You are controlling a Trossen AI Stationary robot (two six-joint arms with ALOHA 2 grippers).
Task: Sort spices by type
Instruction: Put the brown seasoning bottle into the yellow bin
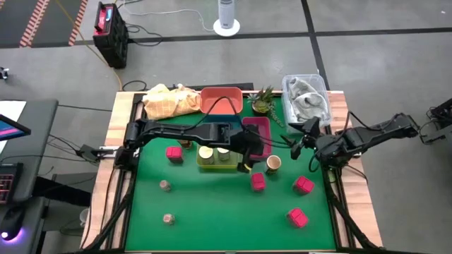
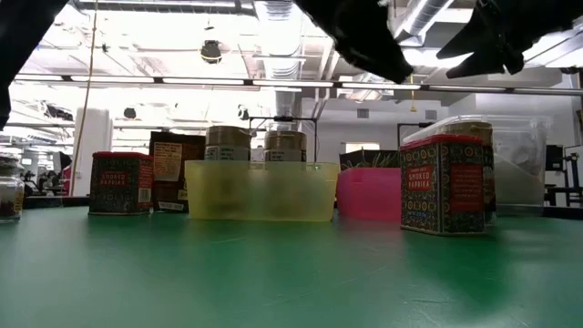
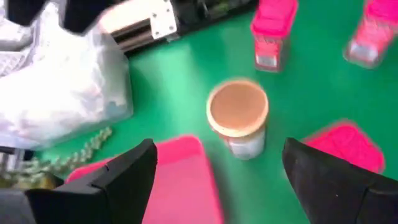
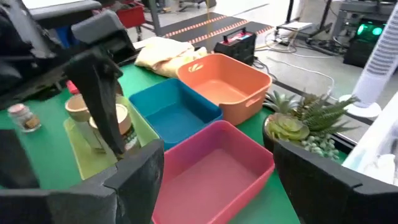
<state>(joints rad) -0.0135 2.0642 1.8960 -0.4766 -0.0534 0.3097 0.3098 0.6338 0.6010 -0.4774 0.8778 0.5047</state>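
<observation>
Overhead, a green-covered counter [image 1: 212, 219] with pale wooden edges carries the sorting set. Along its far edge stand an orange rectangular tray [image 1: 221, 100], a blue rectangular tray [image 1: 212, 131], a magenta rectangular tray [image 1: 258, 129], a small potted green plant [image 1: 263, 100] and a clear plastic bin [image 1: 306, 97]. A translucent yellow-green tray [image 1: 215, 161] sits near the centre and holds two round cream-topped jars [image 1: 205, 152].

The left end effector [image 1: 248, 159] hangs just beside that tray's right end, fingers spread wide and holding nothing; its wrist view looks down on a third round cream-topped jar [image 3: 238, 117] standing alone on the green between the fingers [image 3: 130, 180]. The right end effector [image 1: 302, 141] waits near the right edge, its fingers also apart and empty.

Bright pink boxy packets lie scattered: one [image 1: 173, 153] left of the yellow-green tray, others at [image 1: 258, 181], [image 1: 304, 185] and [image 1: 296, 217]. Two tiny brownish jars [image 1: 164, 185] and [image 1: 169, 219] stand well apart toward the near left, where the green surface is mostly open.

In the level view, the nearest patterned tin [image 2: 444, 185] reads "SMOKED PAPRIKA"; a second tin [image 2: 120, 183] bears the same words. The label on the dark brown piece [image 2: 168, 172] is too small to read.
</observation>
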